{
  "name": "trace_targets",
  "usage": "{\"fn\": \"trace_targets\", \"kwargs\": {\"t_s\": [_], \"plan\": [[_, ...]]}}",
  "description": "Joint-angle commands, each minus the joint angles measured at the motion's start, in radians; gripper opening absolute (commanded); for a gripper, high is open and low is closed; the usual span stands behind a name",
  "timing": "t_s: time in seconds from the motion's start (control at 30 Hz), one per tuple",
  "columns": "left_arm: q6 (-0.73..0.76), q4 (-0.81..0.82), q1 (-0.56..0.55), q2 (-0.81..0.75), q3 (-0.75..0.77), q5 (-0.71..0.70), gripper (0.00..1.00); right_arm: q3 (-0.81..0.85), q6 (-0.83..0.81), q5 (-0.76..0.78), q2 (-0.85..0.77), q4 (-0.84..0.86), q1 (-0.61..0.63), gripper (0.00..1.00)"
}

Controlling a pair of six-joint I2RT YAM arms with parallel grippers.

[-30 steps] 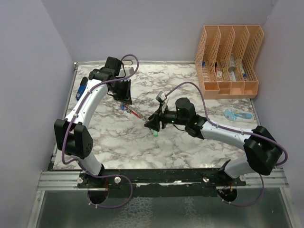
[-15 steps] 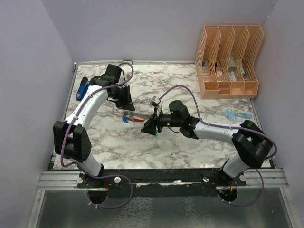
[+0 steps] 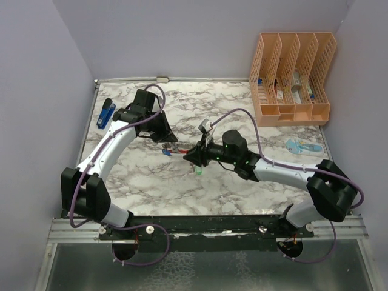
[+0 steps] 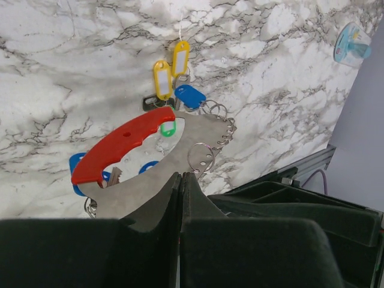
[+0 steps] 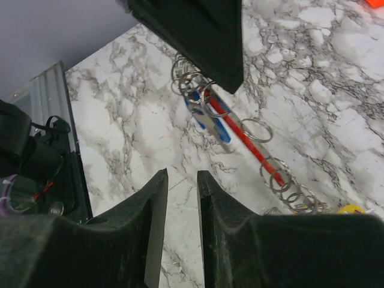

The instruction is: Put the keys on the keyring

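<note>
My left gripper [image 3: 163, 134] is shut on the silver-grey side of the keyring [image 3: 175, 147]. In the left wrist view its fingertips [image 4: 180, 176] pinch the grey plate [image 4: 180, 150], and the red side [image 4: 123, 144] arches to the left. Yellow-tagged keys [image 4: 162, 78], a blue key [image 4: 190, 96] and a green key [image 4: 168, 128] lie beyond it, and more blue keys [image 4: 78, 175] show under its left end. My right gripper [image 3: 189, 155] is slightly open and empty, just right of the keyring. In the right wrist view [image 5: 182, 174] it faces the red bar [image 5: 246, 135], a blue key [image 5: 207, 117] and wire rings [image 5: 282, 180].
An orange file organizer [image 3: 291, 73] stands at the back right. A blue stapler [image 3: 107, 113] lies at the left edge. A light blue object [image 3: 301, 147] lies at the right. A green key [image 3: 198, 171] lies below my right gripper. The left gripper's black finger [image 5: 198, 36] fills the top of the right wrist view.
My left arm has swung right and nearer with the keyring, uncovering the stapler. My right gripper shifted left, then back a little, staying beside the keyring.
</note>
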Motion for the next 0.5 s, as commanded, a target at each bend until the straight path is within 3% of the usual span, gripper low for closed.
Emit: {"fn": "trace_targets", "kwargs": {"t_s": [0.0, 0.47], "plan": [[-0.084, 0.057, -0.003, -0.065, -0.047, -0.044, 0.0, -0.008, 0.013, 0.156, 0.001, 0.067, 0.02, 0.26], [-0.106, 0.076, 0.0, -0.081, -0.07, -0.093, 0.0, 0.085, 0.117, 0.225, 0.097, 0.091, 0.058, 0.26]]}}
